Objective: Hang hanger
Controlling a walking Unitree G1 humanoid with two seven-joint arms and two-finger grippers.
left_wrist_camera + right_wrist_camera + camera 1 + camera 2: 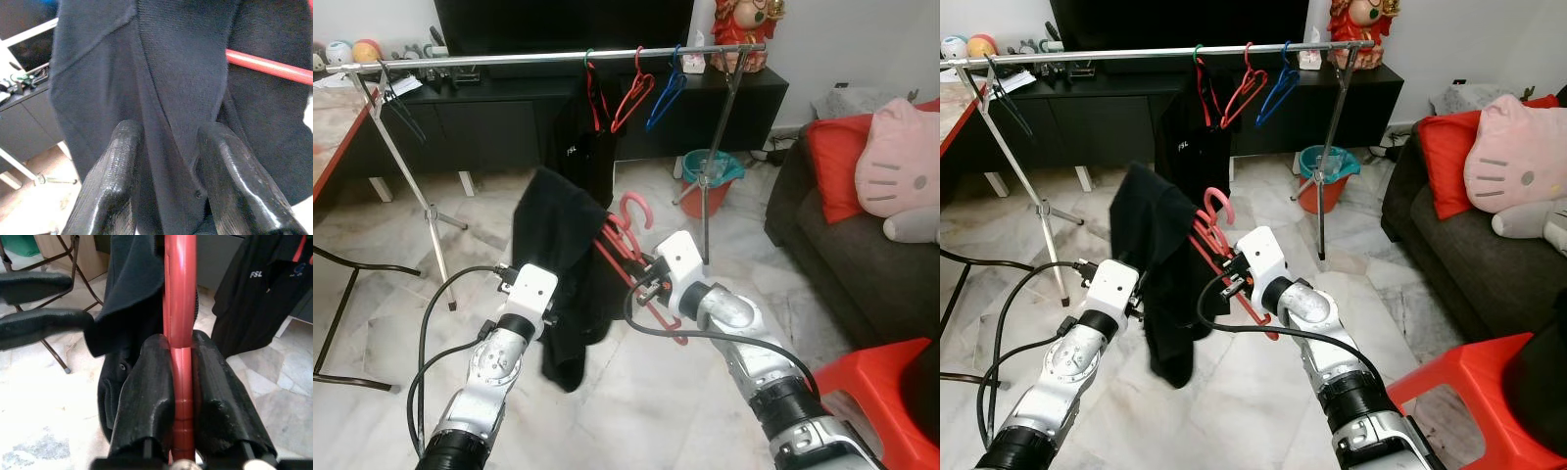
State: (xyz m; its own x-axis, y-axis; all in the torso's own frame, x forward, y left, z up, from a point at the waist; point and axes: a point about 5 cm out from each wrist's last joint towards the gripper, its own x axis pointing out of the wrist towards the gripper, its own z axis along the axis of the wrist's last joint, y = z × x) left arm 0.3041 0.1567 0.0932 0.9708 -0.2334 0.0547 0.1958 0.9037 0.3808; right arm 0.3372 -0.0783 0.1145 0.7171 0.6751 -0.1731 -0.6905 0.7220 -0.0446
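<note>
Holding the red hanger (636,257) up in front of its chest, the right gripper (182,396) has its jaws closed tight on the hanger's red bar, which runs straight up between the two black fingers. That grip keeps the hook (634,208) pointing up and free, which looks like the sensible way to carry it toward the rail (558,59) further back in the room.

A black garment (563,274) is draped over the hanger and hangs down between the two arms, bunched on the robot's left side more than the right. The left gripper (168,161) has its jaws partly open with nothing between the fingers; the black cloth hangs just beyond their tips. It seems placed there to steady the cloth or straighten it on the hanger.

The hanger is thin, glossy red plastic with a curved pinkish hook, and appears to have more than one red bar bundled near the grip. It is well short of the rail, where red and blue hangers (651,93) already hang beside another dark garment (587,157), so the hanging itself is not yet done.
</note>
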